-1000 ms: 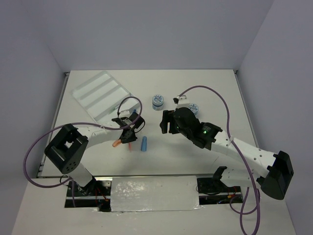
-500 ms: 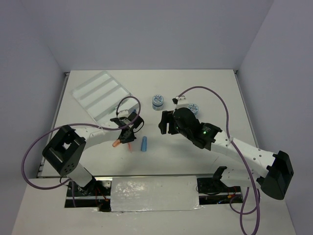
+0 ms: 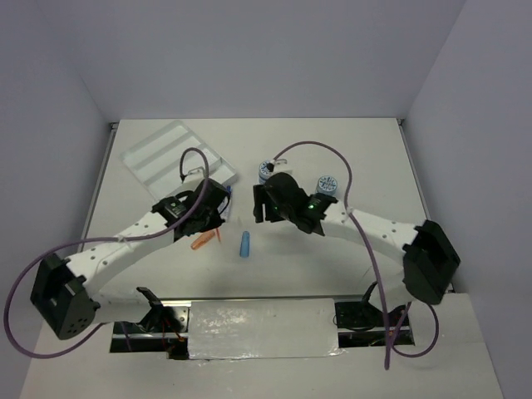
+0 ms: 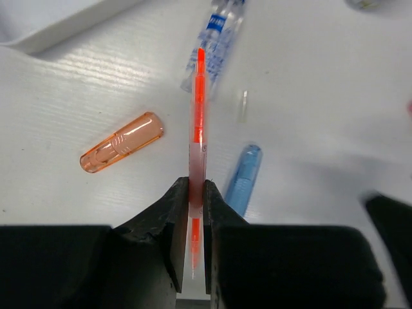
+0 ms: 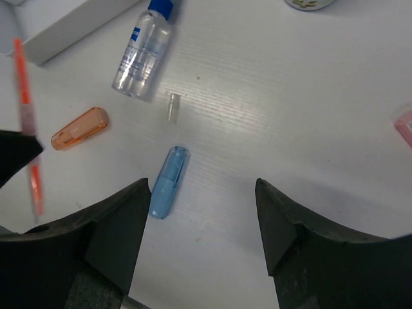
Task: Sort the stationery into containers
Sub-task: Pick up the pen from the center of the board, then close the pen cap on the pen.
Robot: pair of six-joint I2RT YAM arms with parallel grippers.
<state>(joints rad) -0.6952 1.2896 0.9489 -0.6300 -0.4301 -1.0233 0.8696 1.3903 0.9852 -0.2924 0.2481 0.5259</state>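
Left jaws: I pinch the thin orange pen (image 4: pixel 196 161).
Right jaws: spread wide, holding nothing, over the blue cap (image 5: pixel 168 180).
Pen: tip points toward the clear bottle (image 4: pixel 215 32).
Counter (image 4: pixel 322 96): orange cap (image 4: pixel 121 151) beside the pen.
Tray (image 3: pixel 170 158): far-left, apart from the pen.

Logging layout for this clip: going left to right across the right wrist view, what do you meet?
orange pen → orange cap → blue-capped clear bottle → blue cap → pot at the top edge → pink piece at the right edge
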